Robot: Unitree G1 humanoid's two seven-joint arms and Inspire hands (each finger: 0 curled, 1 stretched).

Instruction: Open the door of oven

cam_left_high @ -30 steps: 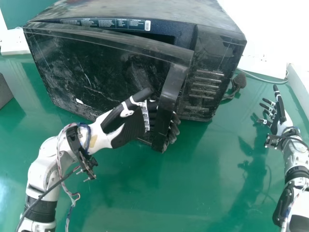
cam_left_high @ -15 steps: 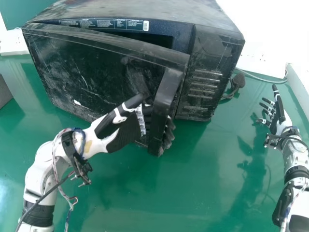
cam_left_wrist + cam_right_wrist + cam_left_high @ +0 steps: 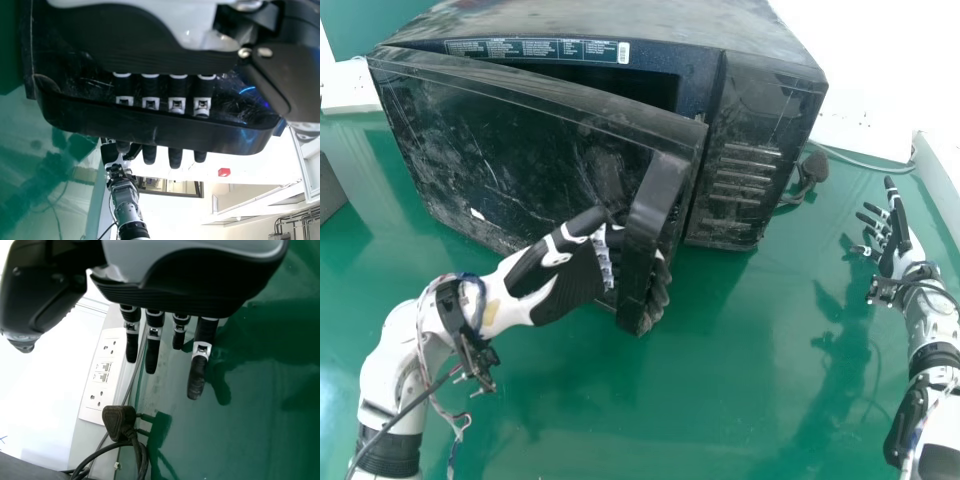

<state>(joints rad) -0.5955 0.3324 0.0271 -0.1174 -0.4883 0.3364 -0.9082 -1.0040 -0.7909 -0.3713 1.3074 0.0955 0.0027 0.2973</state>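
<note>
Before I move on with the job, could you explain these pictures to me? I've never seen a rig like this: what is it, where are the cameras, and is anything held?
This is a humanoid robot with two arms. The head view looks forward and down at the work; each wrist view looks past that arm's own fingers.

On the green table stands a black oven, its door ajar, with a dark gap along the top. The left robot hand has its fingers behind the door's handle, the tips coming out past it; nothing else is held. The right robot hand is empty, off to the oven's right, fingers extended. Near the oven's right side lies a black plug, prongs bare, beside a white socket panel.
</note>
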